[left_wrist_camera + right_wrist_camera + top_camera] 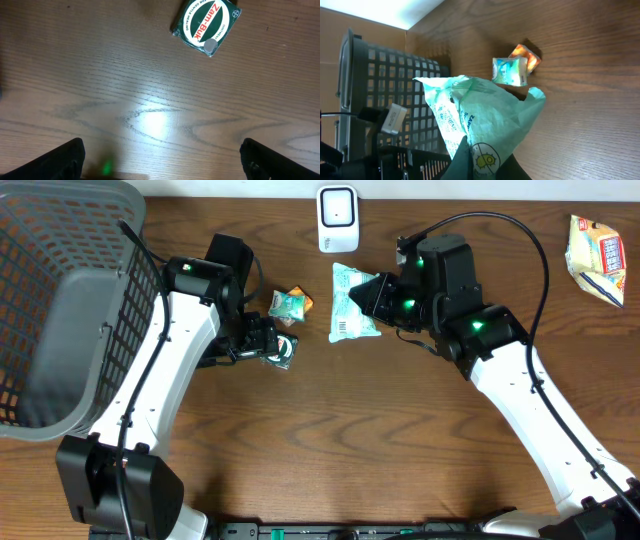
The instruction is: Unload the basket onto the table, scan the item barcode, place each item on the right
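Gripping a pale green crinkled plastic packet (352,302) by one end, the right gripper (372,298) held it with jaws closed, close to the white box-shaped scanner (338,218) at the far edge of the brown wooden table (330,440). The left gripper (162,160) hung over bare wood, its fingers spread wide around nothing, near a dark green Zam-Buk tin (206,26). A small colourful sachet (290,303) lay between the arms.
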{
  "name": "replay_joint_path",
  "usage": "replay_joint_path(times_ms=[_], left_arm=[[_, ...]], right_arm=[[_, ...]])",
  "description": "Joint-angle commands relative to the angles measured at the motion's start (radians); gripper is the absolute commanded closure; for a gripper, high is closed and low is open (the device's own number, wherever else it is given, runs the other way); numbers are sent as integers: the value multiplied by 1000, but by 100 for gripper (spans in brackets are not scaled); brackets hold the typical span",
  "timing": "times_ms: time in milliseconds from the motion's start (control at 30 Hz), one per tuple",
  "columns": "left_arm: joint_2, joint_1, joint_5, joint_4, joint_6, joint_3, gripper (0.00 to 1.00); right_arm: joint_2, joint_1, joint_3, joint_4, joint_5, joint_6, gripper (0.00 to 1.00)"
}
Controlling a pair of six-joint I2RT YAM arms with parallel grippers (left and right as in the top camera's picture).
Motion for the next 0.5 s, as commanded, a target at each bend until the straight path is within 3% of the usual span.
replay_joint_path(times_ms=[0,333,467], left_arm=[[4,0,-2,-6,6,11,2],[4,0,-2,-6,6,11,2],[4,0,-2,-6,6,11,2]], right_arm=[[1,2,11,0,21,2,98],[15,2,10,-14,26,-3,99],[15,10,10,-29,138,-116,99]])
